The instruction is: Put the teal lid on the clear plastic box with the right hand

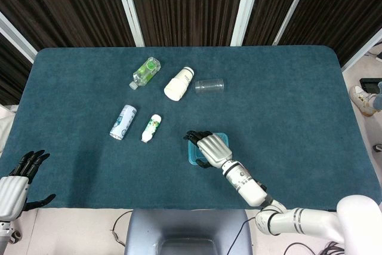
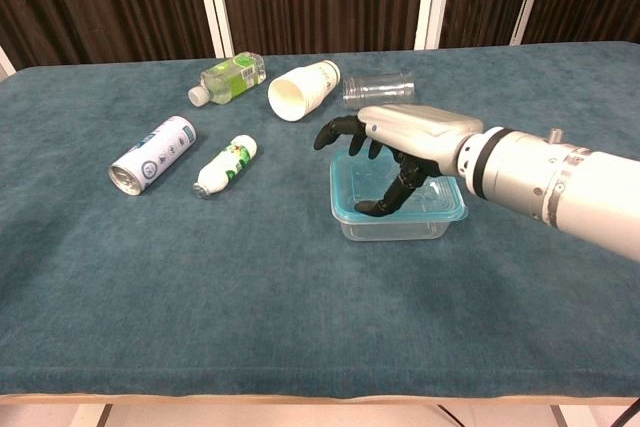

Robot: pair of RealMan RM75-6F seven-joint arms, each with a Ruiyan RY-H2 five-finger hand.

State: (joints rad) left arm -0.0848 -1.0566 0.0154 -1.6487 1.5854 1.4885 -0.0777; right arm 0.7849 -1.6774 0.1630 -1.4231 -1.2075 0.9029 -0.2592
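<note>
Right hand over the lidded box, pressing risk ahead

The right hand point(image 2: 400, 142) hovers palm-down over the teal lid point(image 2: 345, 209), which already lies on the clear plastic box point(image 2: 395, 223); its fingers are spread, holding nothing, thumb tip apparently on the lid (contact unclear). An off-centre push could tip the lid or slide the box across the worktop point(image 2: 300, 317). The small white bottle point(image 2: 226, 165), paper cup point(image 2: 302, 89) and clear cup point(image 2: 380, 87) lie apart, not blocking.

Lying behind the plastic box point(image 2: 398, 209): paper cup point(image 2: 303, 89), with bottle point(image 2: 229, 76) to its left and clear cup point(image 2: 378, 88) to its right. Further left of box: can point(image 2: 152, 154) beside small bottle point(image 2: 227, 164).
</note>
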